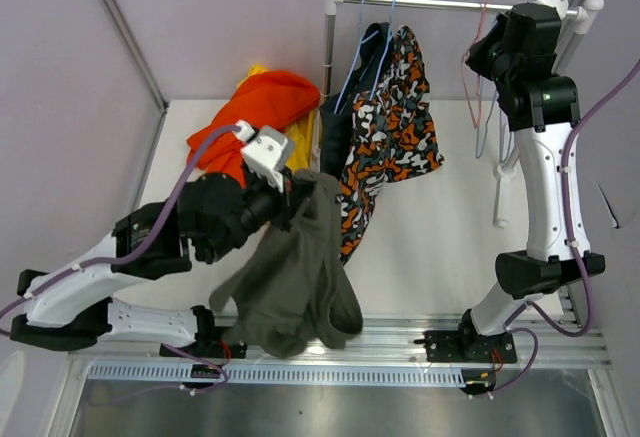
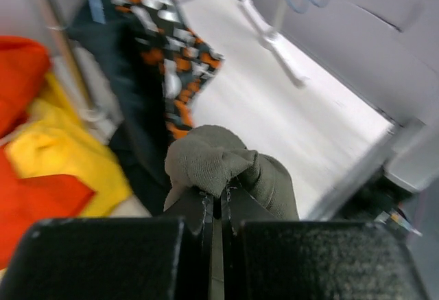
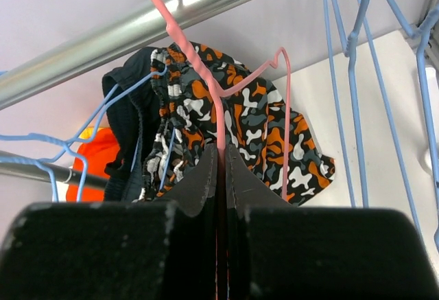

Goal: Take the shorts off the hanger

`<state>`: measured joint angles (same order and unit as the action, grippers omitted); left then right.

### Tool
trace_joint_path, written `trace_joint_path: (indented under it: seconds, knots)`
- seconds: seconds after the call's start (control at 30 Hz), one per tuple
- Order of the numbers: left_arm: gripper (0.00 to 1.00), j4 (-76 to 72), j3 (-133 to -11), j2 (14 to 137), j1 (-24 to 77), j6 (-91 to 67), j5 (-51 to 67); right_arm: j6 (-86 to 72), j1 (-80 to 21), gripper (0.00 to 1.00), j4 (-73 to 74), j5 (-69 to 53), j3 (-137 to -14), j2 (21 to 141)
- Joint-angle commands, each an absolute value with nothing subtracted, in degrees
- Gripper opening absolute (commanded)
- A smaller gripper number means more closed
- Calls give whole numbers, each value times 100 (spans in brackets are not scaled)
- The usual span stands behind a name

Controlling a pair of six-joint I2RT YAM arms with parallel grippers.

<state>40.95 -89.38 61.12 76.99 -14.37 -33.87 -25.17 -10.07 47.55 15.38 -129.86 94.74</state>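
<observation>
Shorts [image 1: 295, 282] in left claw [image 2: 216, 200], over table edge [image 1: 400, 315]

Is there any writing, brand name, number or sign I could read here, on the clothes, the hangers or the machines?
No text can be read in any view.
camouflage shorts: only a print of patches, no letters.
olive-grey shorts, orange-red shorts, yellow shorts: plain cloth, no label showing.
pink hanger, left arm, right arm: no marking visible.
</observation>
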Motion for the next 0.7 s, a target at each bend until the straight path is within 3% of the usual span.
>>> trace_joint_path:
  seconds: [0.0, 0.2, 0.4, 0.43, 0.5, 0.53, 0.57, 0.63, 0.67]
  knots:
    - [0, 4061, -9674, 6134, 6973, -810, -3543, -2522, -914, 0, 4395, 1328, -13070, 9387]
    - [0, 3911, -11142, 6984, 5249, -18, -2831, -2628, -905, 0, 3973, 1257, -11594, 8579]
    - [0, 4043, -13522, 8356, 3597, 316, -2067, -2742, -879, 0, 3937, 1213, -10969, 8061]
    - [0, 4008, -13700, 8759, 3403, 343, -1952, -2742, -870, 8, 3955, 1178, -10856, 8007]
    - [0, 3833, -14114, 9104, 2921, 378, -1688, -2795, -870, 38, 3955, 1073, -10741, 7911]
    - [0, 3528, -14115, 9236, 2779, 465, -1583, -2804, -870, 71, 3955, 1046, -10601, 7797]
    - [0, 3403, -14011, 9498, 2534, 466, -1286, -2821, -879, 86, 3946, 1020, -10521, 7726]
    - [0, 3226, -13966, 9798, 2304, 344, -1065, -2804, -870, 99, 3929, 1020, -10363, 7516]
    - [0, 3208, -13922, 10130, 2094, 256, -820, -2795, -870, 99, 3920, 1054, -10223, 7454]
